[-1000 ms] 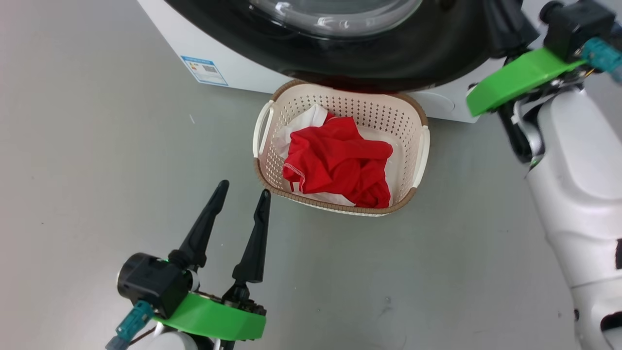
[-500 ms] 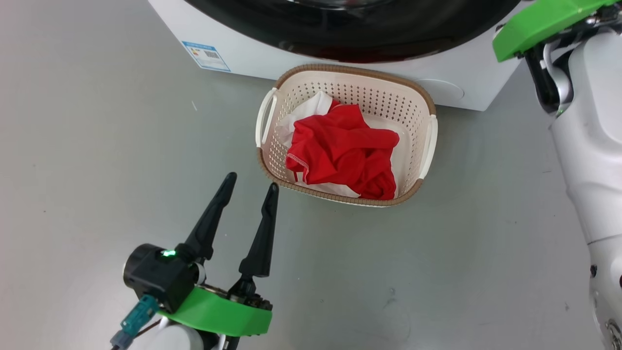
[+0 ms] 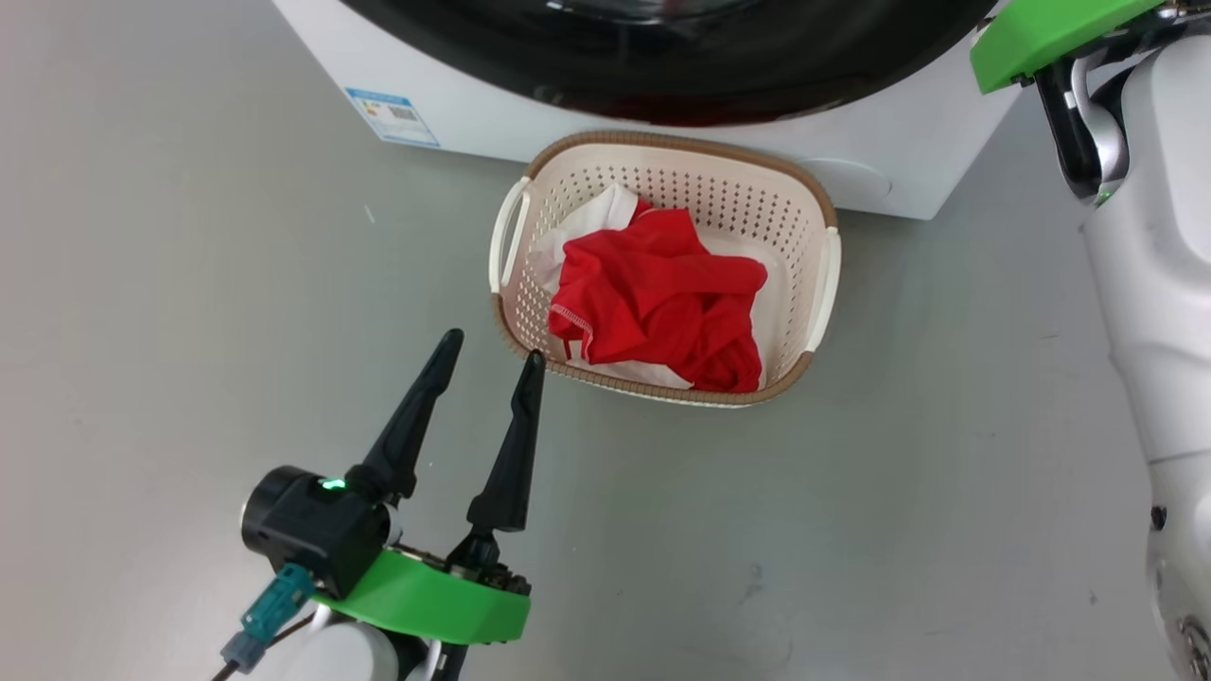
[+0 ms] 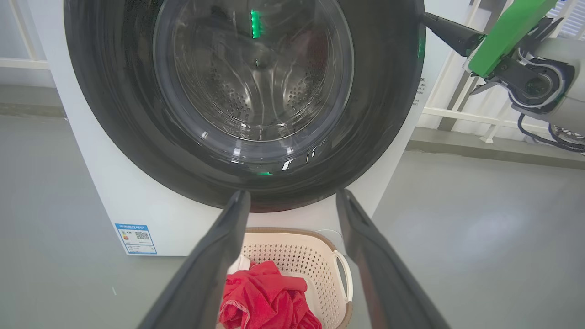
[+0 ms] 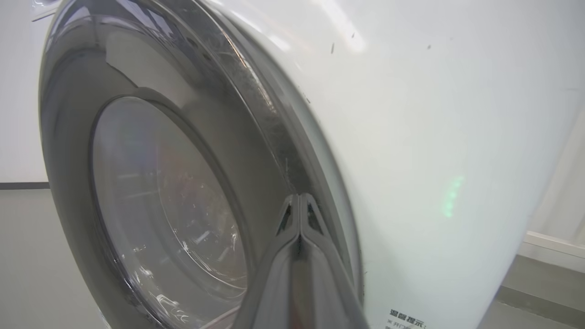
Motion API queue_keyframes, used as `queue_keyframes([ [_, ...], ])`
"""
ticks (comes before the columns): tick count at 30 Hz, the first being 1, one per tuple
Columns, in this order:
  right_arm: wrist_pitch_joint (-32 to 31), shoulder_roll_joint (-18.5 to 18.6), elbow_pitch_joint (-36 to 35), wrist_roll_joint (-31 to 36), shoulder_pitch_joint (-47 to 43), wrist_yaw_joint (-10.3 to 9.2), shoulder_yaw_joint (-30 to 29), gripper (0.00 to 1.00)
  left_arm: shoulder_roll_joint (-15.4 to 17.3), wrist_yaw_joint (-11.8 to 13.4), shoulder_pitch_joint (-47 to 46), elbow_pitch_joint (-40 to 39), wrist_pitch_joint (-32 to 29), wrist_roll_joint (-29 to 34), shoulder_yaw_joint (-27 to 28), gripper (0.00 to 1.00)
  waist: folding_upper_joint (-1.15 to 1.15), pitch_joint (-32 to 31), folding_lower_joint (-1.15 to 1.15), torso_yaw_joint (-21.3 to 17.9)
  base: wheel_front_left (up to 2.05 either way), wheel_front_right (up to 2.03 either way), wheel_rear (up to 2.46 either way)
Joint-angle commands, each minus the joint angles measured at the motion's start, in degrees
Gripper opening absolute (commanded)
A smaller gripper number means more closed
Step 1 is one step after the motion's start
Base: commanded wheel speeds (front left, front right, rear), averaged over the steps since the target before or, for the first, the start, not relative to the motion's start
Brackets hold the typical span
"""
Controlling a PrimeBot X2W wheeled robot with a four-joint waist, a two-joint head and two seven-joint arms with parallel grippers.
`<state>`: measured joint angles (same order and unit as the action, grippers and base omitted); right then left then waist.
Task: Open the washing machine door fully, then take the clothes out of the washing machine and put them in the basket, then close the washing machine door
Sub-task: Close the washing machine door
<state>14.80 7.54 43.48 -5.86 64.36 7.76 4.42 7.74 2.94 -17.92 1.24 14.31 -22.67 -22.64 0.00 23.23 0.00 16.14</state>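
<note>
The washing machine (image 3: 473, 104) stands at the top of the head view. Its black-rimmed door (image 4: 253, 77) lies against the white front, steel drum showing through the glass. Below it on the floor sits the cream basket (image 3: 721, 194), holding the red clothes (image 3: 662, 293) with a bit of white fabric at their back. My left gripper (image 3: 494, 347) hovers open and empty just left of the basket's near corner. My right gripper (image 5: 299, 197) is shut on nothing, its tips against the door's rim at the right edge; its shut fingers (image 4: 429, 20) also show at the door's upper right.
Grey floor spreads around the basket. A blue sticker (image 3: 393, 115) marks the machine's lower left. My white right arm (image 3: 1154, 284) fills the right side of the head view. A white railing (image 4: 457, 114) runs behind the machine on the right.
The door's black rim, which overhung the basket's far edge, has drawn back against the machine, with my right arm following it. The head camera has shifted slightly. My left gripper has stayed open.
</note>
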Motion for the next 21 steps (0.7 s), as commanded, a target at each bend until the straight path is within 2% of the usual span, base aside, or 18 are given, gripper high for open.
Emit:
queue_keyframes([
  [1,0.19,-1.26,-2.28,0.37,-1.94,-0.27,0.47,0.00,0.82,0.09,-0.50,-0.89,0.68,0.41,2.16,1.00,0.00,-0.95,0.00,-0.74,0.00,0.00,0.00],
  [10,0.19,-3.40,-9.14,-3.00,-11.02,-0.27,4.23,0.00,0.38,0.84,0.66,-0.58,0.69,-0.86,3.54,1.00,0.00,-4.61,0.00,-4.08,0.00,0.00,0.00],
  [11,0.19,-3.59,-10.13,-3.39,-12.52,-0.27,4.71,0.29,0.45,0.71,0.87,-0.48,0.69,-1.15,3.63,1.00,0.00,-5.20,0.00,-4.55,0.00,0.00,0.00],
  [12,0.19,-3.76,-11.13,-3.74,-14.03,-0.27,5.16,0.48,0.59,0.68,1.07,-0.39,0.69,-1.29,3.75,1.00,0.00,-5.83,0.00,-5.04,0.00,0.00,0.00],
  [13,0.19,-3.91,-12.16,-4.07,-15.54,-0.27,5.57,0.86,0.70,0.69,1.27,-0.34,0.69,-1.43,3.89,1.00,0.00,-6.46,0.00,-5.54,0.00,0.00,0.00],
  [14,0.19,-4.06,-13.18,-4.38,-17.05,-0.27,5.97,1.00,0.77,0.75,1.48,-0.39,0.69,-1.55,4.13,1.00,0.00,-7.07,0.00,-6.09,0.00,0.00,0.00],
  [21,0.19,-4.60,-19.74,-5.76,-27.00,-0.27,7.07,1.00,0.79,1.63,4.02,-0.88,0.69,-1.53,6.64,1.00,0.00,-11.64,0.00,-10.47,0.00,0.00,0.00],
])
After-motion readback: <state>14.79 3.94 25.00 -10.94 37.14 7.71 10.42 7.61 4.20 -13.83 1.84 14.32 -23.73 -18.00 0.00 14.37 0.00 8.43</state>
